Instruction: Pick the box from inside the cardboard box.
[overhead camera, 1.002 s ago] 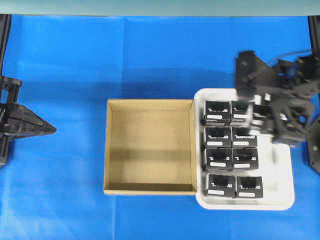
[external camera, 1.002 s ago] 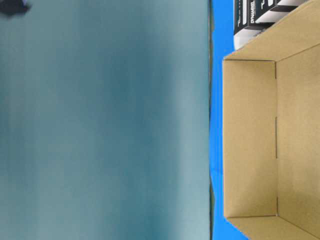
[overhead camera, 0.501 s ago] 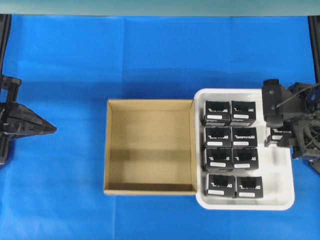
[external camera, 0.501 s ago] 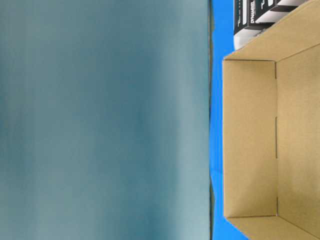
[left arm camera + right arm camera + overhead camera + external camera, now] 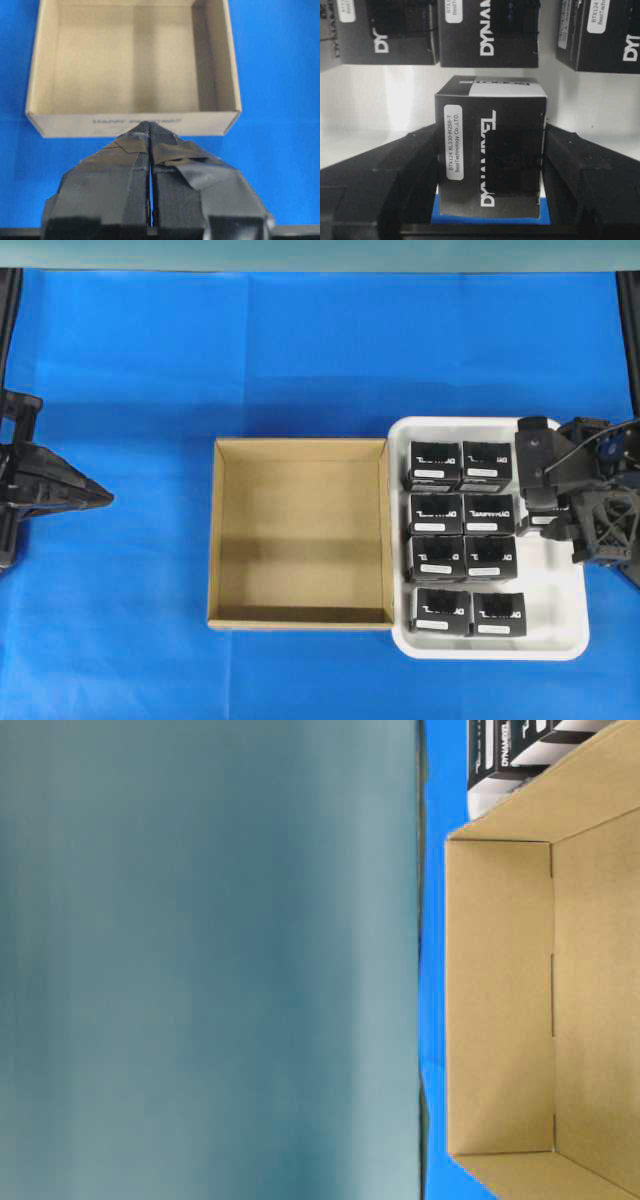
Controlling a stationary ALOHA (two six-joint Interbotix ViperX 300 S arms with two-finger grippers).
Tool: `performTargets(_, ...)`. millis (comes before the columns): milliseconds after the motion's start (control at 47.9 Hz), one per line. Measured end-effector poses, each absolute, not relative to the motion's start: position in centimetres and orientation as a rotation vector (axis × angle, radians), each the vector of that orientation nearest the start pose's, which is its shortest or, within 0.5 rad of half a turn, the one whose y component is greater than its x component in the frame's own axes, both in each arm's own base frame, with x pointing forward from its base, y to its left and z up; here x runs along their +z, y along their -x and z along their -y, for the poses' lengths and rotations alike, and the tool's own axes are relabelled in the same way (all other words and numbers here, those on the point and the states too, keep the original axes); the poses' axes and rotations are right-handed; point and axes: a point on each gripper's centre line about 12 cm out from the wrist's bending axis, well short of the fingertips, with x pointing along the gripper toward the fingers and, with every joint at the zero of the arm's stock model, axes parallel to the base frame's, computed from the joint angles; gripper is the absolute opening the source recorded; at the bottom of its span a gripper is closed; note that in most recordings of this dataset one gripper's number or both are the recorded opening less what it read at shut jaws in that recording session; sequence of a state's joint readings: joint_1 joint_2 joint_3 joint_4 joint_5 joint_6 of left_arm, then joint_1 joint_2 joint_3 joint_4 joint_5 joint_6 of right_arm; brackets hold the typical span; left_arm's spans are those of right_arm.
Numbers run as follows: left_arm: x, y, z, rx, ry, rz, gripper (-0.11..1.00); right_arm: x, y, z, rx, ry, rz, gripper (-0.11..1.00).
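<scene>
We find the cardboard box (image 5: 300,535) emptied, the last box (image 5: 490,150) clamped between our right gripper (image 5: 490,165) fingers over the white tray's (image 5: 570,640) right edge beside eight others, unreleased; left gripper (image 5: 150,131) pressed shut, holding nothing.

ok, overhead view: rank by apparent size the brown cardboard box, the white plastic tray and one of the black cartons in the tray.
1. White plastic tray: largest, even though the right arm hides part of it.
2. Brown cardboard box.
3. Black carton: clearly smallest.
</scene>
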State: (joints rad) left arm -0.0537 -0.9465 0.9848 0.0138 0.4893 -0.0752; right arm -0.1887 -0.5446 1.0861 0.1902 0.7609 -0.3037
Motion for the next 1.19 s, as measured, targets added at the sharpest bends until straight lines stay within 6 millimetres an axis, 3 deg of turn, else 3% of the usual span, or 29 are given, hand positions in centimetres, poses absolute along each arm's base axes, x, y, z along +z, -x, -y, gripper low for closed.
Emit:
performTargets(334, 27.9, -19.3, 1.0, -0.029, 0.046, -0.529, -0.04, 13.9, -18.5, 2.0, 0.045, -0.073, -1.285, 0.62)
performTargets(480, 28.0, -19.3, 1.0, -0.031, 0.045, -0.529, -0.04, 13.6, -18.5, 2.1, 0.034, -0.089, -1.295, 0.92)
performTargets(564, 27.9, -19.3, 1.0, -0.031, 0.045, -0.529, -0.04, 13.6, -18.6, 2.2, 0.029, -0.093, -1.298, 1.0)
performTargets(919, 27.7, -19.5, 1.0, -0.029, 0.045, -0.541, -0.04, 14.2, -18.8, 2.2, 0.031, -0.097, -1.302, 0.99)
performTargets(1190, 27.8, -19.5, 1.0, -0.031, 0.045, -0.538, -0.04, 17.9, -19.0, 2.5, 0.016, -0.13, -1.27, 0.99)
